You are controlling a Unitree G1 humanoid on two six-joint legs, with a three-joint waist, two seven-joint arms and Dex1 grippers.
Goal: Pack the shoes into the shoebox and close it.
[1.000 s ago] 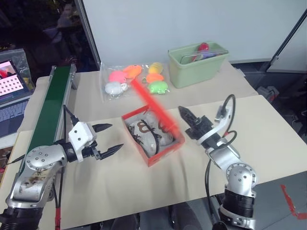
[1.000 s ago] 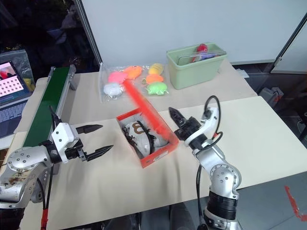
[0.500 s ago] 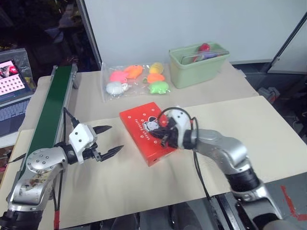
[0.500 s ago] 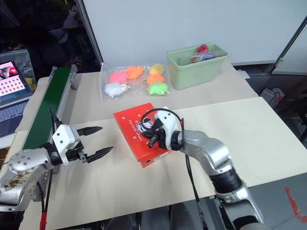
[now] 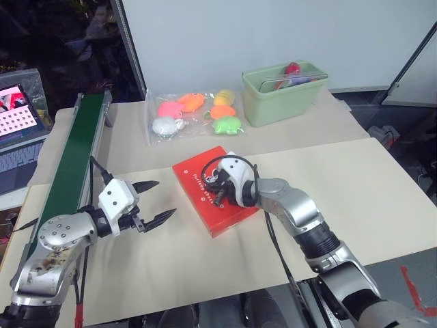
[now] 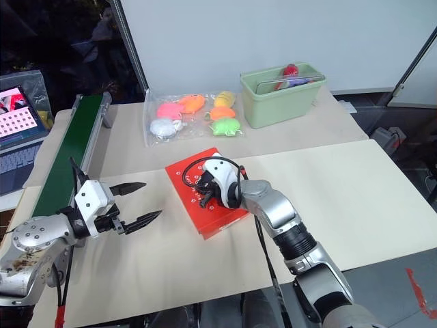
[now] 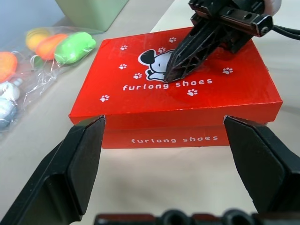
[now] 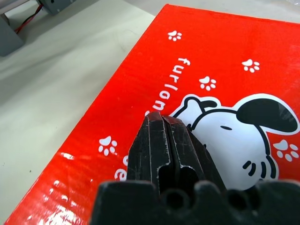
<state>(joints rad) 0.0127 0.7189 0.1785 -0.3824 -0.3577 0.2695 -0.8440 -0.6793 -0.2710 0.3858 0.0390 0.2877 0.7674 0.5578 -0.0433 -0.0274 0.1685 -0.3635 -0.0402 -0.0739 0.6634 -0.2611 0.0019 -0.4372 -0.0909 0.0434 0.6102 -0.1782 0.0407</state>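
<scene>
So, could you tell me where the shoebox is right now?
The shoebox sits closed mid-table, between both grippers, the shut right gripper pressing on its lid.

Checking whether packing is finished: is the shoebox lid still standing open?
No, the shoebox lid lies flat over the box, with the right claw shut and its tips pressing on the printed top.
</scene>
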